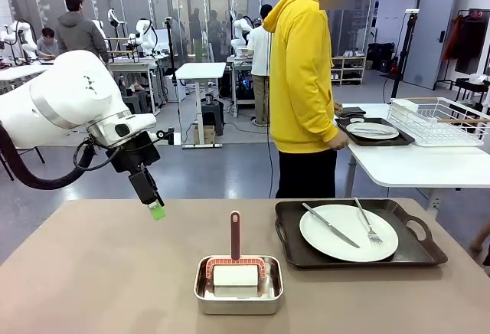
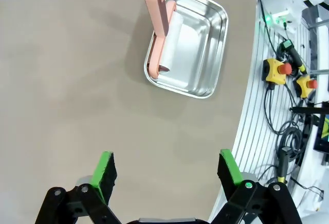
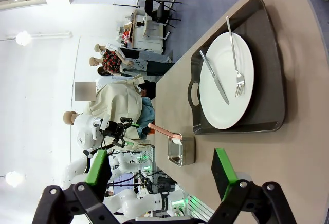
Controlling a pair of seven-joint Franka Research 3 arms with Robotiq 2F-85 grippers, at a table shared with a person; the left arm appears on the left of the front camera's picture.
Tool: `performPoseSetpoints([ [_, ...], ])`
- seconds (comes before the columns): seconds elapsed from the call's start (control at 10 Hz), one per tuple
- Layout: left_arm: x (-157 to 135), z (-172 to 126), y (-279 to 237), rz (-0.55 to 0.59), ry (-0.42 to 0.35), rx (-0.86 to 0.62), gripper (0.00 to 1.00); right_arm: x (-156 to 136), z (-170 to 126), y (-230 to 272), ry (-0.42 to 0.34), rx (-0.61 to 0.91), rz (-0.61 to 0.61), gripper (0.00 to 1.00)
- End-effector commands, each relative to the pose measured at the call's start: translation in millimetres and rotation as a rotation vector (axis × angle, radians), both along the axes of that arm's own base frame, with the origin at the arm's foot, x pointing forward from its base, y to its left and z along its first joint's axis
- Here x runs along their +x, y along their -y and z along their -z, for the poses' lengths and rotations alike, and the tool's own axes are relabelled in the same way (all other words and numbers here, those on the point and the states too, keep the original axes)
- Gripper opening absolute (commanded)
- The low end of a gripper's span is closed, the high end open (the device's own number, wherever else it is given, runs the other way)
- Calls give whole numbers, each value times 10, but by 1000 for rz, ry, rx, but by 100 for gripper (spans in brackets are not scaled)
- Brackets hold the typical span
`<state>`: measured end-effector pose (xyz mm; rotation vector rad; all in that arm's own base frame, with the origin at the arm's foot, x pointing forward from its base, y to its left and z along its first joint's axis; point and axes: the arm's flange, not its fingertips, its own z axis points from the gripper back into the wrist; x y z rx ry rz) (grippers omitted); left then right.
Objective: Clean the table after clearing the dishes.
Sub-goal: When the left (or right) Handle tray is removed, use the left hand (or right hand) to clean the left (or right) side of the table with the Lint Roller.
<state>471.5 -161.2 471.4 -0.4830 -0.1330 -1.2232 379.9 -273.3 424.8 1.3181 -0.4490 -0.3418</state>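
One steel pan (image 1: 238, 294), two dark trays (image 1: 406, 256), two white plates (image 1: 325, 243)

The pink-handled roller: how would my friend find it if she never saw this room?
Find the big brown table. By the robot's edge sits a small shiny pan, left of the dark tray with the white plate. The roller rests inside: a white roll, the only thing with a pink handle sticking up.

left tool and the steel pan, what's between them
Only bare table between the open left tool and the steel pan, in the left wrist view.
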Motion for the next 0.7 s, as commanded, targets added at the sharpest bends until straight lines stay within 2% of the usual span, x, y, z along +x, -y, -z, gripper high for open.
performPoseSetpoints([
  [0.0, 98, -79, 229, 50, 80, 54, 100, -25, -26, -2, 0, -8, -5, 100],
  [0.3, 465, -113, 840, 183, 33, 121, 100, -25, -26, -2, 0, -8, -5, 100],
  [0.6, 645, -78, 1205, 277, 44, 168, 100, -25, -26, -2, 0, -8, -5, 100],
])
